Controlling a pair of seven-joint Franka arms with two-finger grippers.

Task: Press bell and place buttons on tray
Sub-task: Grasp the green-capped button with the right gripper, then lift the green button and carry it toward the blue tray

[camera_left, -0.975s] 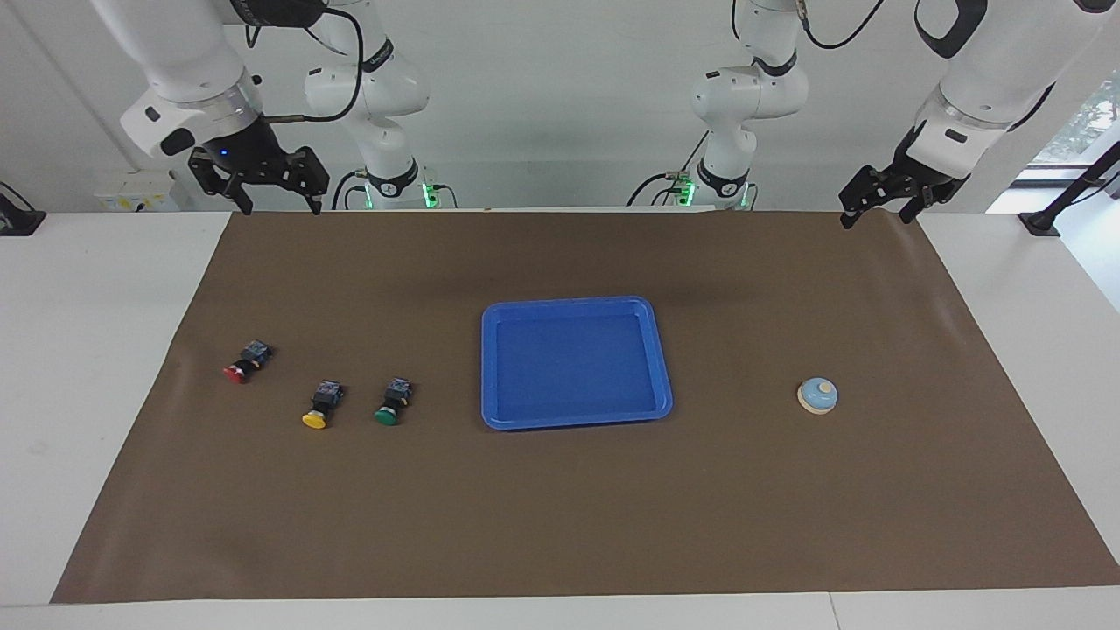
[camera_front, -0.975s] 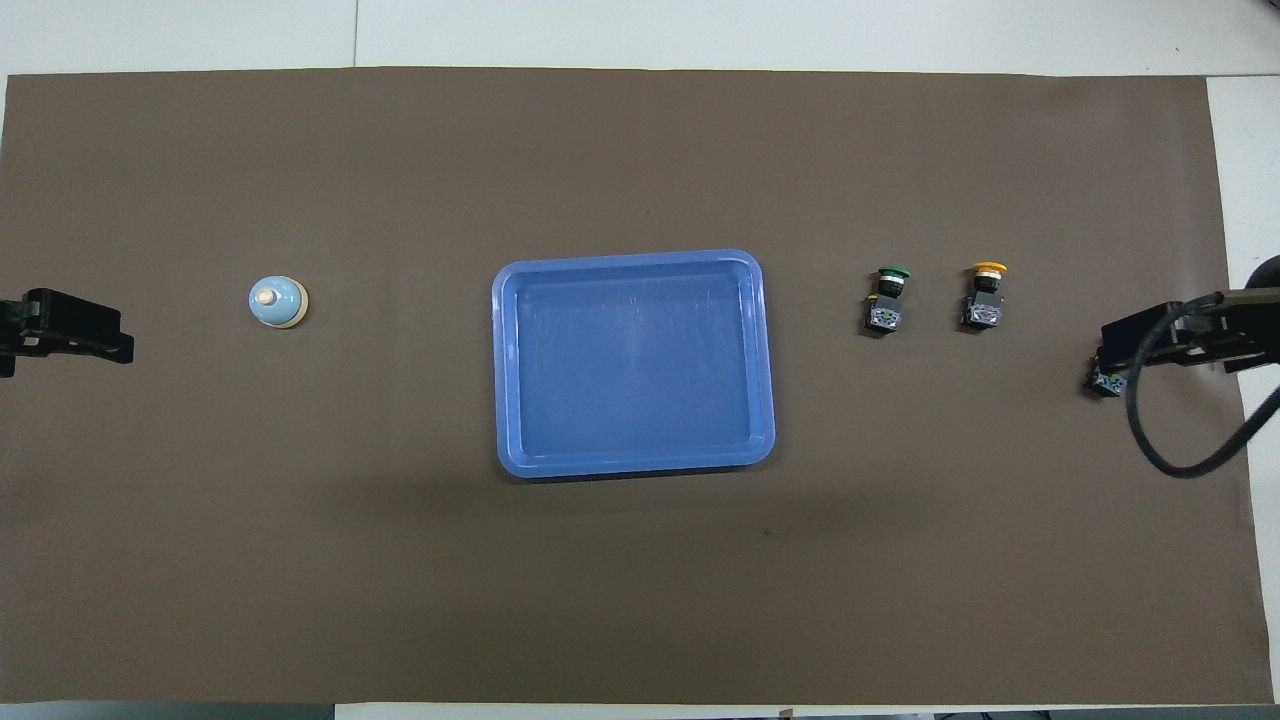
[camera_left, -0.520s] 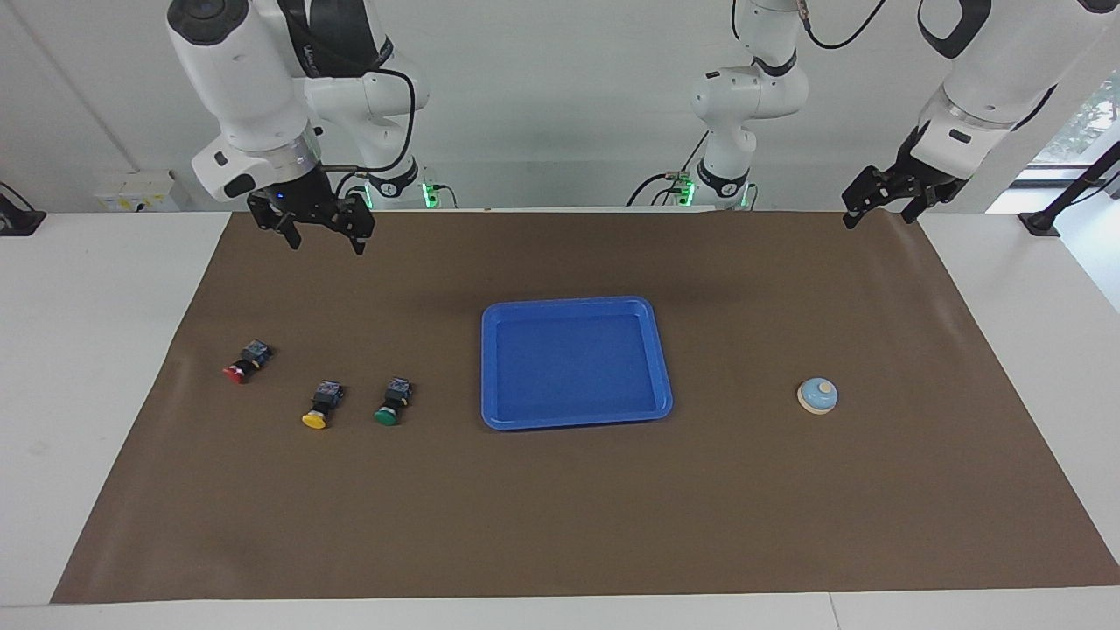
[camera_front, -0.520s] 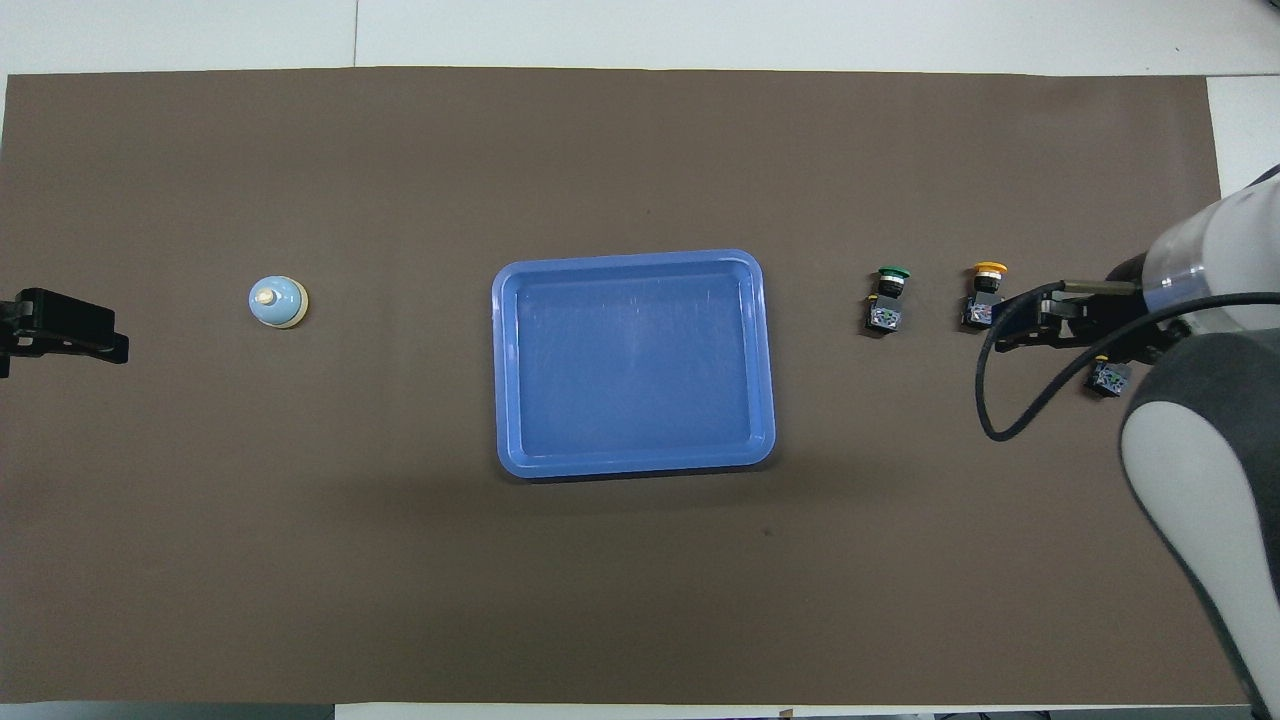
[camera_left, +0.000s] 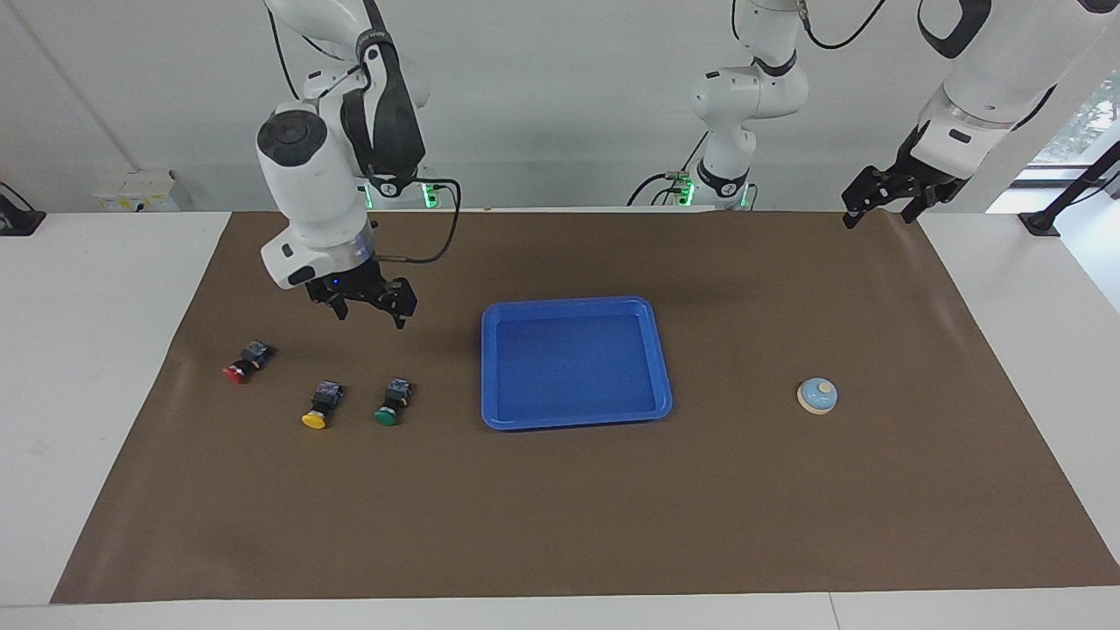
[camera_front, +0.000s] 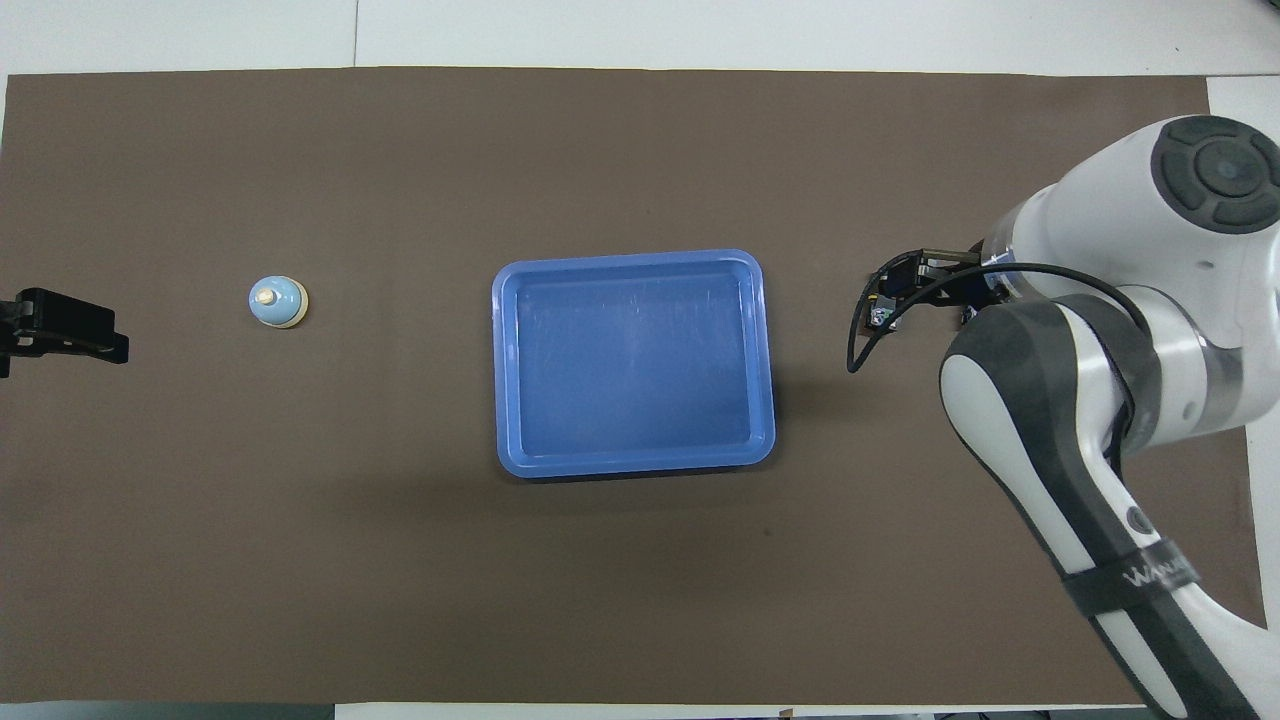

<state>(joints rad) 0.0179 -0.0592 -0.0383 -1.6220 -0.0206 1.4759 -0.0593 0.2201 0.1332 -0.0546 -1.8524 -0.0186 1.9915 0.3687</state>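
The blue tray (camera_left: 573, 419) lies mid-table on the mat and holds nothing; it also shows in the overhead view (camera_front: 503, 370). The red button (camera_left: 241, 363), yellow button (camera_left: 319, 407) and green button (camera_left: 391, 402) lie in a row toward the right arm's end. My right gripper (camera_left: 372, 313) is open and empty, raised over the mat above the green and yellow buttons, touching nothing. In the overhead view the right arm hides the buttons except part of the green one (camera_front: 882, 316). The bell (camera_left: 817, 395) stands toward the left arm's end. My left gripper (camera_left: 879, 214) waits, open, raised.
A brown mat (camera_left: 560, 507) covers most of the white table (camera_left: 87, 350). The bell also shows in the overhead view (camera_front: 277, 301), with the left gripper (camera_front: 60, 332) at that view's edge beside it.
My right arm has swung in from the table's end and come down to over the green and yellow buttons. The left arm has barely moved.
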